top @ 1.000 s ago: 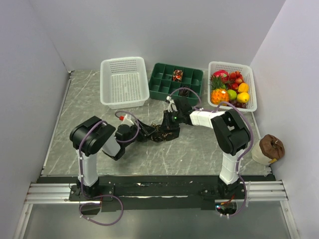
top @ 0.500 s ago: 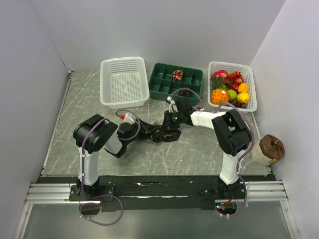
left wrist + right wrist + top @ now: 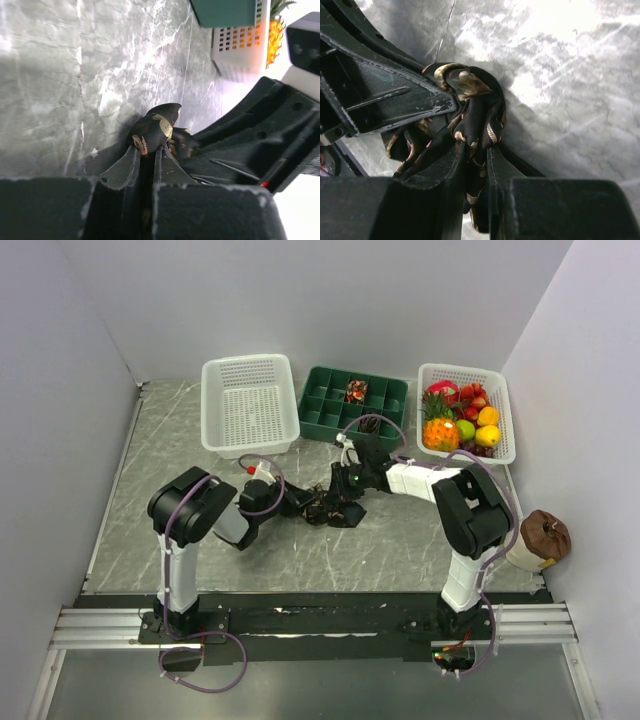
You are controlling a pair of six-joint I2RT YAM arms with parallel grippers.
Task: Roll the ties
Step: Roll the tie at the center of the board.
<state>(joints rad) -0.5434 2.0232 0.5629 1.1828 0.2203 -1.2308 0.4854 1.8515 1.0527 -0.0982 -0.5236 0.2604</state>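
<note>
**Two tools pinching one bunched tie at mid-tabletop**

The left tool (image 3: 305, 506) and the right tool (image 3: 338, 504) are meeting tip to tip over the grey marbled tabletop (image 3: 180, 450), both gripping the same dark tie (image 3: 324, 510) flecked with tan. The left wrist view is showing the left tool's jaws drawn narrow, with a fold of the fabric caught between them. The right wrist view is showing the right tool's jaws likewise narrow, squeezing a crumpled loop of the tie. The tie is lying bunched in a small heap between the two tools, resting on the tabletop well in front of the green compartment tray (image 3: 330, 410). A reddish coil (image 3: 355, 391) is sitting in a back-row compartment of that tray. A white basket (image 3: 250, 405) is standing to the tray's left, and a fruit basket (image 3: 500, 390) to its right.
</note>
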